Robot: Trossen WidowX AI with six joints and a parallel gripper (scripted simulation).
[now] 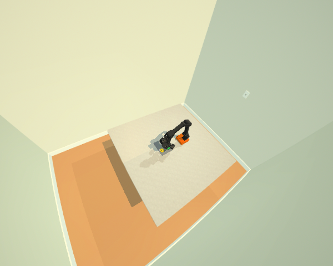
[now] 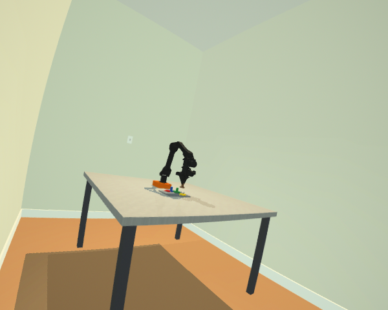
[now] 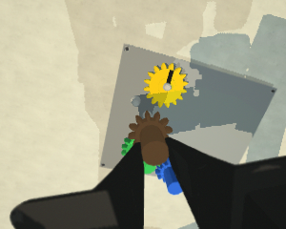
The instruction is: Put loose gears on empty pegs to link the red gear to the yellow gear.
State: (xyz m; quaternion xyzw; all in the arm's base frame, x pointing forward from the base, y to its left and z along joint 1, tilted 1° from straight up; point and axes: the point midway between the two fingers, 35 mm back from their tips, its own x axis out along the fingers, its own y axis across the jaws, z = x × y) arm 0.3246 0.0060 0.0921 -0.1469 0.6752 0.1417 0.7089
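My gripper (image 3: pixel 153 145) (image 2: pixel 182 184) is shut on the knob of a brown gear (image 3: pixel 150 122) (image 2: pixel 182 186), which hangs above the grey board (image 3: pixel 224 147) (image 1: pixel 157 144). The yellow gear (image 3: pixel 157 86) (image 2: pixel 182 194) (image 1: pixel 161 150) with the black stripe sits on the board beyond it. A bare peg (image 3: pixel 135 98) stands beside the yellow gear; another peg is partly hidden by the brown gear. A green gear (image 3: pixel 150 169) (image 2: pixel 176 190) (image 1: pixel 168 148) and a blue gear (image 3: pixel 173 186) (image 2: pixel 171 188) are on the board, partly covered in the wrist view. The red gear (image 2: pixel 167 191) is hidden in the wrist view.
The arm's orange base (image 1: pixel 182 139) (image 2: pixel 161 184) stands on the table (image 1: pixel 178 177) (image 2: pixel 134 203) near the board. The upright knobs of the blue and green gears rise beside the held gear. Shadows of the arm fall across the board and table.
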